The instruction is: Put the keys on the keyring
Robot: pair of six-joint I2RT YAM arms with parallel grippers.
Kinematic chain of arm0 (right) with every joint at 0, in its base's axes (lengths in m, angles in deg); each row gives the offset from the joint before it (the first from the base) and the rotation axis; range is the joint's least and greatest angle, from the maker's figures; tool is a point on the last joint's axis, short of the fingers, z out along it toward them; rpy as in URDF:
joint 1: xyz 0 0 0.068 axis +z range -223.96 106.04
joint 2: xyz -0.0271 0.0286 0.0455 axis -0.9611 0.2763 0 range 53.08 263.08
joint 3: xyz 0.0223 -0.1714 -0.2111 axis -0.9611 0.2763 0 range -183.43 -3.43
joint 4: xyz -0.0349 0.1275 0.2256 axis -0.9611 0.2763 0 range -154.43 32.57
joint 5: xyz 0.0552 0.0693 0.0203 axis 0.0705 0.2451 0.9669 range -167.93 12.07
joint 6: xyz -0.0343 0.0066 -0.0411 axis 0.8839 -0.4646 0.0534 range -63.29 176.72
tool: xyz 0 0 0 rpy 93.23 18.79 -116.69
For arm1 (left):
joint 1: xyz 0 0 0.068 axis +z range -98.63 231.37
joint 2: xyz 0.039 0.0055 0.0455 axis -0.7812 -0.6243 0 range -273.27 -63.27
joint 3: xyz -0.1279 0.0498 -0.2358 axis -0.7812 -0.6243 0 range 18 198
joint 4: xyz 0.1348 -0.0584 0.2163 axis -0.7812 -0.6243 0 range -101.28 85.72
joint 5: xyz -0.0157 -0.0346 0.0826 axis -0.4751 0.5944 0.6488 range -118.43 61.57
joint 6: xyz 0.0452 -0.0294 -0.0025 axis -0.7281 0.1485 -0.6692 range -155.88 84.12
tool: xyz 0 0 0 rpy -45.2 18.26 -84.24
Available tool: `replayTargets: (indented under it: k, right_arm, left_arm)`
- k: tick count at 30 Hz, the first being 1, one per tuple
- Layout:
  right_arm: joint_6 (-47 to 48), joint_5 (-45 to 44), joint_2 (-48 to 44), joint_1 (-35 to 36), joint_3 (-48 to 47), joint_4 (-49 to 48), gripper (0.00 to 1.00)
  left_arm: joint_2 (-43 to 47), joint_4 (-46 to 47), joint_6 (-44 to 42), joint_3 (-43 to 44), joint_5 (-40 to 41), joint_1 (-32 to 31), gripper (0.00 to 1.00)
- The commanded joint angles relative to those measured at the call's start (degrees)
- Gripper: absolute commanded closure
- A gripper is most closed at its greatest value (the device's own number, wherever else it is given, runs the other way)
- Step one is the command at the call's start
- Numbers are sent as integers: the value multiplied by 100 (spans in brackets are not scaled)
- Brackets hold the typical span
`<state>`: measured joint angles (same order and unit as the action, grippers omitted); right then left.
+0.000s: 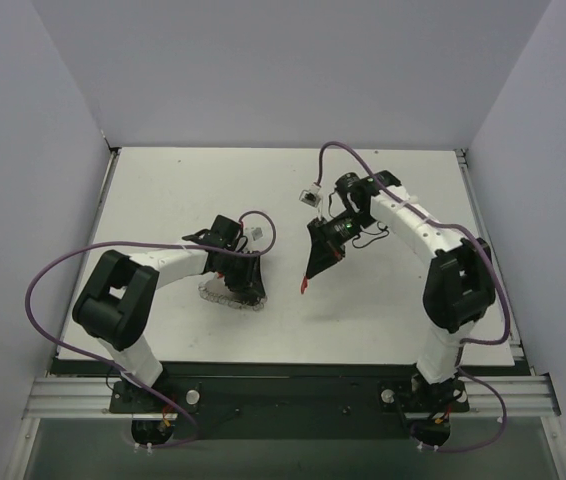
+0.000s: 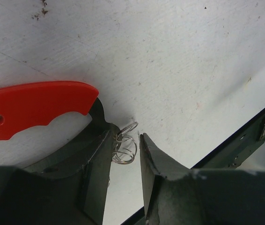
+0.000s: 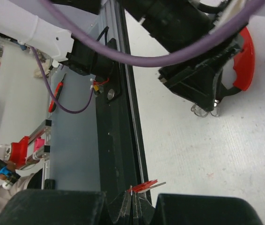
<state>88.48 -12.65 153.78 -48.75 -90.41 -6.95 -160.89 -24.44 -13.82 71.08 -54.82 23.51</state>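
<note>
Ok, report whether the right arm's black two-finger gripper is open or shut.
Shut: in the right wrist view the black right gripper fingertips meet, pinching a small thin red-and-silver piece.

Counter (image 1: 383, 300): flat white board, scuffed, w/ dark specks & faint stains. On it: 1 bunch thin silver wire loops (image 1: 213, 292), lacy fan, left of ctr, near front.

The left arm (image 1: 153, 272) reaches forward and inward, elbow low. The left gripper (image 1: 238, 290) points steeply down, its jaws standing partly apart with a clear gap between the fingers (image 2: 99, 159). The right arm (image 1: 418, 225) arches forward and folds back toward the middle, and the right gripper (image 1: 308, 278) slants down toward the left one, its fingers (image 3: 123, 206) pressed together.
</note>
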Motion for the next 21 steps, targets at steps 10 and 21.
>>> replayTargets:
  k: [10,21]
  right_arm:
    - [-301,-67,1452,256,-101,-532,100]
    - [-1673,-884,1136,317,840,-2336,100]
  left_arm:
    - [129,127,-36,-8,108,26,59]
    - [217,83,-71,27,196,26,59]
